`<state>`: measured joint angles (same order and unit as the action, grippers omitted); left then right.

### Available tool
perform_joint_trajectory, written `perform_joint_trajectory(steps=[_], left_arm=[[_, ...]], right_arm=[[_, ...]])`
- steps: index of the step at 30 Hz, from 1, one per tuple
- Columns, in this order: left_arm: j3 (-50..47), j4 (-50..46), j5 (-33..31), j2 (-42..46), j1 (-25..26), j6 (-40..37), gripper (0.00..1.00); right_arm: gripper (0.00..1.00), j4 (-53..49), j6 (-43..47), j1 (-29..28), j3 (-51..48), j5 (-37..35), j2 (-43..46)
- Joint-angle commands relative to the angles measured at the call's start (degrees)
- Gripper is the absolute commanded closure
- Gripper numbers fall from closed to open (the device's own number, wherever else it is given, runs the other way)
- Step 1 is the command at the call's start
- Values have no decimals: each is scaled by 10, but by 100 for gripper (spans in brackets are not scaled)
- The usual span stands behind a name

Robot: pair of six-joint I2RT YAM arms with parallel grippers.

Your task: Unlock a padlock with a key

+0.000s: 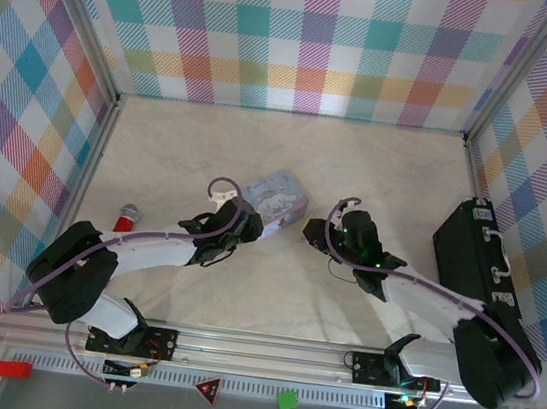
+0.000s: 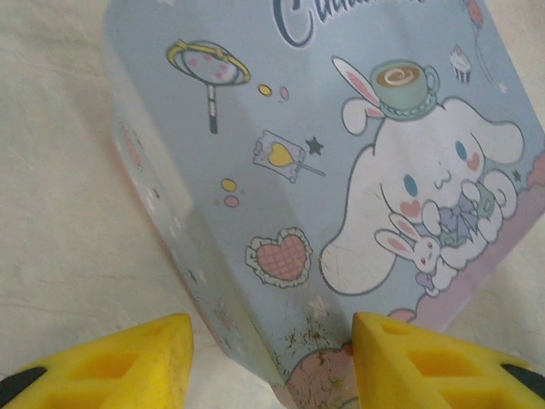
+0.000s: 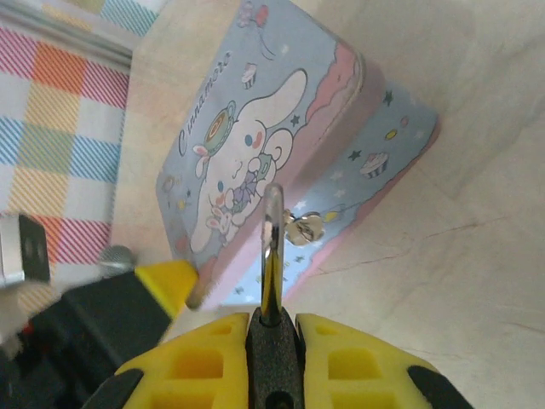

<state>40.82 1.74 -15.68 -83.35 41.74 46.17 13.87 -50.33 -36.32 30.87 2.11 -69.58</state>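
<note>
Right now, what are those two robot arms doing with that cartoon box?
They are working at the pale blue cartoon tin in the middle of the table. The right gripper is shut on the key. It pinches the black head between its yellow fingers, and the thin silvery blade pokes out toward the tin. The left gripper is open, with one finger on each side of a corner of the tin.
</note>
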Motion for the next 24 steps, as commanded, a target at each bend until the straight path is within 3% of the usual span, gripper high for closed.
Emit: perform_joint_trajectory(steps=[1,8,11,24], left_arm=[[-4,-86,-6,-28,-35,-39,50],[18,-76,28,-66,-94,-62,50],[40,-75,64,-95,-127,-74,51],[175,-88,85,-222,-218,-123,51]], right_arm=[[99,-176,154,2,26,-35,51],[99,-264,242,1,39,-16,83],[99,-275,256,2,38,-2,73],[98,-308,274,-4,54,22,14]])
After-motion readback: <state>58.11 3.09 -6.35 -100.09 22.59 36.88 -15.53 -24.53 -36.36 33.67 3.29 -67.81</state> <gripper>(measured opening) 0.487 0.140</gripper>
